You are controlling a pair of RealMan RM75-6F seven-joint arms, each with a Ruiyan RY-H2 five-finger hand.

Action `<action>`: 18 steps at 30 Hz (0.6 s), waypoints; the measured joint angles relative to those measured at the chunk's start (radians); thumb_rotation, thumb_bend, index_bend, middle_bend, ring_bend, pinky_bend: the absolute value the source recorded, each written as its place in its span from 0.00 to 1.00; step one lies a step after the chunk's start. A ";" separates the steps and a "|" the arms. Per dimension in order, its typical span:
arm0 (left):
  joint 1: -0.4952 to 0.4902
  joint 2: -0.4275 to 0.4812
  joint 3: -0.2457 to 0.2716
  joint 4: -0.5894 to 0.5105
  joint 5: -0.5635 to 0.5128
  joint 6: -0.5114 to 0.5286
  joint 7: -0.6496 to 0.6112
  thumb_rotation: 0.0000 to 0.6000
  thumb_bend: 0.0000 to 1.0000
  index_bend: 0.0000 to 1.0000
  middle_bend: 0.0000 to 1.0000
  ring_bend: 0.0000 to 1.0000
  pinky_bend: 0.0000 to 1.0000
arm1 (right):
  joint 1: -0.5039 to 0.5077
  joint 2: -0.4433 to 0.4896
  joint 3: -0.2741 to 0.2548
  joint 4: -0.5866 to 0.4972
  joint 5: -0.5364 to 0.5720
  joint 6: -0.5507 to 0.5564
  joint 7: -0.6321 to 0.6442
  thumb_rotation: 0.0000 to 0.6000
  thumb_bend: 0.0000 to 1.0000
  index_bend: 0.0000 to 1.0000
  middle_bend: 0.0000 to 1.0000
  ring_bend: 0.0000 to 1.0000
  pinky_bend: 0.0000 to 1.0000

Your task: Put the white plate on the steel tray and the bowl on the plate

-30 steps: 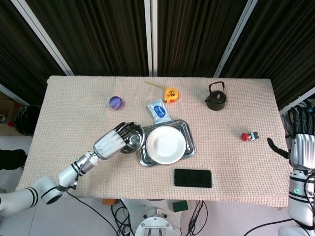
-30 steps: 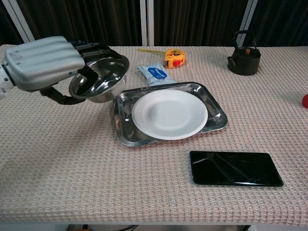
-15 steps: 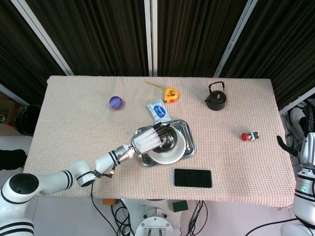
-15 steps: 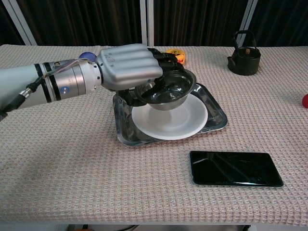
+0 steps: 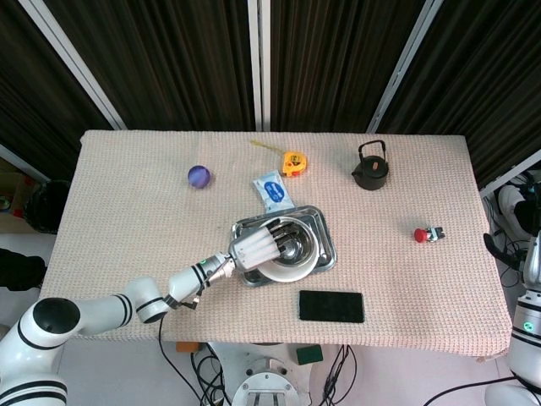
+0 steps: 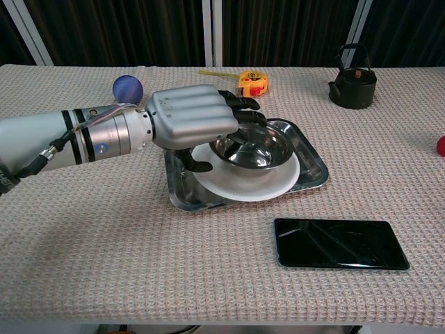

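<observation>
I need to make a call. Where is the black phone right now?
The black phone lies flat on the table in the chest view, nearer the camera than the steel tray and to its right.

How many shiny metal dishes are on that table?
2. A steel tray lies mid-table, and a steel bowl sits on the white plate inside it, gripped by the left hand. None seems hidden.

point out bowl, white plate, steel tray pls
bowl [image 6: 256,149], chest view, inner wall of the steel bowl.
white plate [image 6: 261,191], chest view, near rim showing below the bowl.
steel tray [image 6: 314,165], chest view, right-hand rim.
</observation>
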 measured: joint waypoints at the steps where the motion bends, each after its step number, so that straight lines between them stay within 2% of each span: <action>1: 0.000 0.001 0.001 -0.002 -0.003 0.000 0.002 1.00 0.23 0.33 0.10 0.02 0.19 | 0.000 0.001 0.001 -0.001 -0.001 0.001 0.000 1.00 0.15 0.00 0.00 0.00 0.00; 6: 0.004 0.017 0.009 -0.015 -0.010 0.009 0.026 1.00 0.22 0.23 0.10 0.02 0.19 | -0.003 0.003 0.002 -0.009 -0.005 0.007 -0.005 1.00 0.15 0.00 0.00 0.00 0.00; 11: 0.033 0.066 0.008 -0.081 -0.018 0.061 0.044 1.00 0.22 0.22 0.10 0.02 0.19 | -0.008 0.008 -0.001 -0.011 -0.010 0.007 -0.002 1.00 0.15 0.00 0.00 0.00 0.00; 14: 0.075 0.137 0.005 -0.174 -0.032 0.120 0.055 1.00 0.21 0.22 0.10 0.03 0.19 | -0.012 0.013 -0.012 -0.009 -0.021 0.004 0.002 1.00 0.15 0.00 0.00 0.00 0.00; 18: 0.198 0.292 0.004 -0.339 -0.092 0.258 0.048 1.00 0.18 0.22 0.11 0.04 0.19 | -0.020 0.015 -0.047 0.012 -0.060 -0.003 0.016 1.00 0.15 0.00 0.00 0.00 0.00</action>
